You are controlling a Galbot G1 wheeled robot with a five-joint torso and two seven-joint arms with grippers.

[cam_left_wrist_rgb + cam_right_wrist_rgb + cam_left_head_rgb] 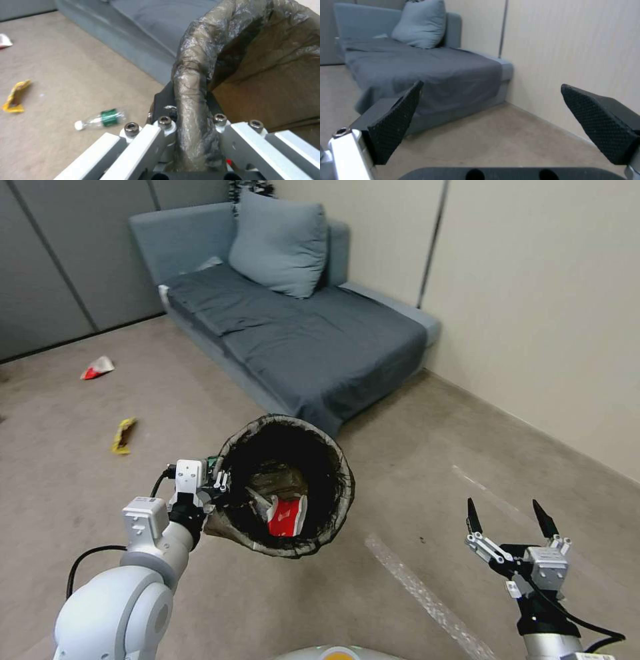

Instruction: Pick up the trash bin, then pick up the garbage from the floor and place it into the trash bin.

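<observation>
My left gripper [215, 483] is shut on the rim of the trash bin [337, 473], which hangs above the carpet with its dark bag liner [193, 82] folded over the edge. Inside the bin lie a red-and-white wrapper [285, 515] and some brownish litter. On the floor to the left are a yellow snack bag [123, 436], a red-and-white crumpled wrapper [97, 368] and, in the left wrist view, a clear green-labelled bottle [101, 119]. My right gripper [507, 518] is open and holds nothing, raised at the lower right.
A grey sofa [313, 340] with a pillow [277, 243] stands ahead against the beige wall [533, 300]. A strip of clear plastic film [420, 587] lies on the carpet between my arms. Open carpet stretches to the left.
</observation>
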